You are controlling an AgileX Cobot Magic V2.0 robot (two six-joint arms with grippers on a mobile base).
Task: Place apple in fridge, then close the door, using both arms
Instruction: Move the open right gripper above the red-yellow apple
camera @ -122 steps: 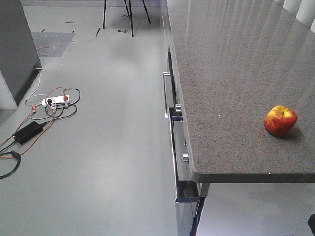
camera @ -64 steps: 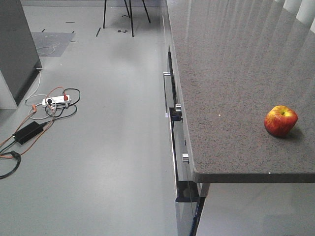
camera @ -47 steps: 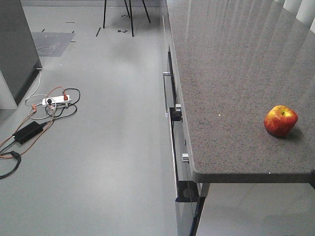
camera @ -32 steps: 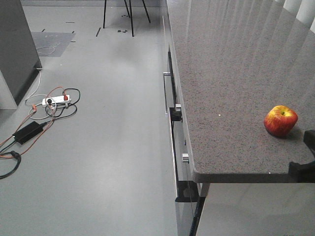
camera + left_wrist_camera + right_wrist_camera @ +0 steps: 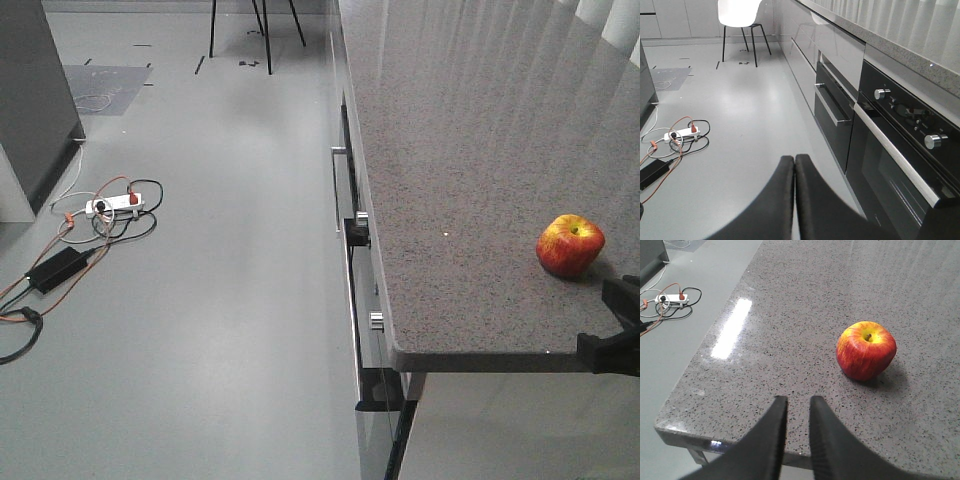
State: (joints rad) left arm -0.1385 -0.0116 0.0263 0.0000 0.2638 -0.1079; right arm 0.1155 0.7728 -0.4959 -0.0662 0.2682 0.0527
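step: approach, nothing held | apple (image 5: 866, 350) rests on worktop (image 5: 790, 315) near its nearest edge | right fingers (image 5: 776, 416) barely parted, short of it | left fingers (image 5: 782, 181) closed | next: widen right fingers, straddle apple

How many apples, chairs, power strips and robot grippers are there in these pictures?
apple: 1
chair: 1
power strip: 1
grippers: 2, the left gripper and the right gripper
Total: 5
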